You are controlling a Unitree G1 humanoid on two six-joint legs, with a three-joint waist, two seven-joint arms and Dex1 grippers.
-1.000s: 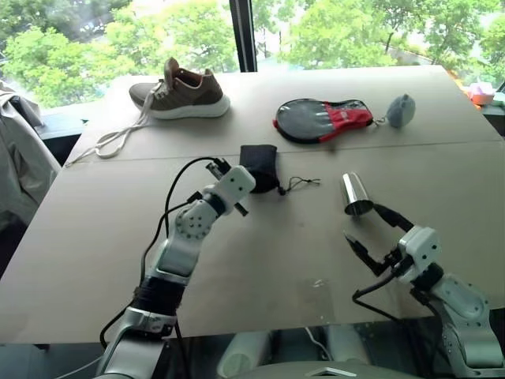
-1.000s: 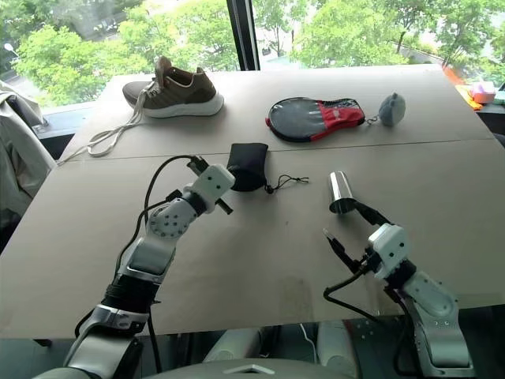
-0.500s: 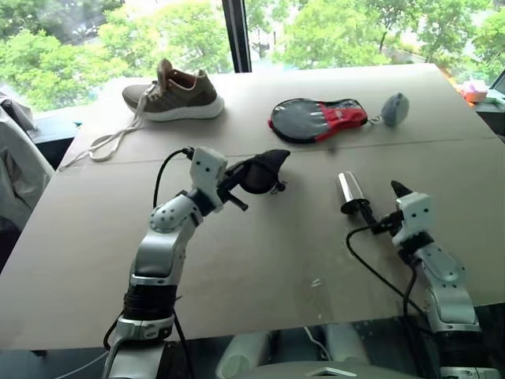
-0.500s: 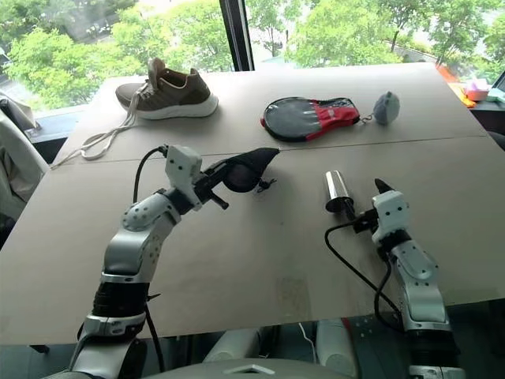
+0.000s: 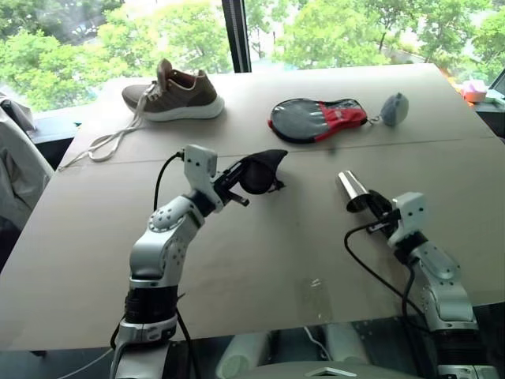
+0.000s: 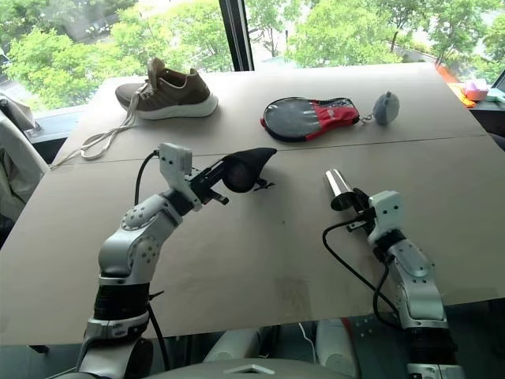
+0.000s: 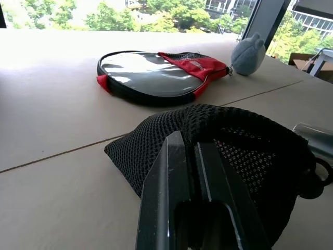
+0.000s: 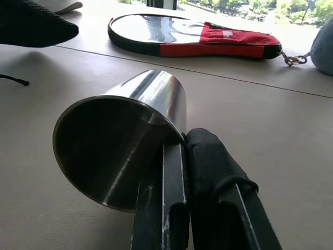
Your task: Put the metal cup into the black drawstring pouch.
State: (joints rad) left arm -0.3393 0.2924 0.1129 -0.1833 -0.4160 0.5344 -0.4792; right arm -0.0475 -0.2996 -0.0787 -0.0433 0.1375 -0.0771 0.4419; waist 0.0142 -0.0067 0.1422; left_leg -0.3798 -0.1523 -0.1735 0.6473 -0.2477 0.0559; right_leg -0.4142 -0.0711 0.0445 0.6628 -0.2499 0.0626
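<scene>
The metal cup (image 5: 353, 191) is a shiny steel tumbler at the table's right. It is tipped, with its open mouth toward my right gripper (image 5: 375, 208). That gripper is shut on the cup's rim (image 8: 156, 122), one finger inside the mouth and one outside. The black drawstring pouch (image 5: 263, 170) is a mesh bag that hangs just above the table's middle, pinched at one edge by my shut left gripper (image 5: 240, 180). In the left wrist view the pouch (image 7: 239, 140) bulges behind the closed fingers (image 7: 171, 172), and its cord sticks out at its right side.
A brown shoe (image 5: 177, 93) with loose white laces lies at the far left. At the far middle lie a grey-and-red paddle case (image 5: 319, 120) and a grey fuzzy ball (image 5: 397, 109) chained to it. A seam crosses the table (image 5: 260, 260).
My right gripper moved up to the cup and shut on its rim. My left gripper rolled and lifted the pouch off the table.
</scene>
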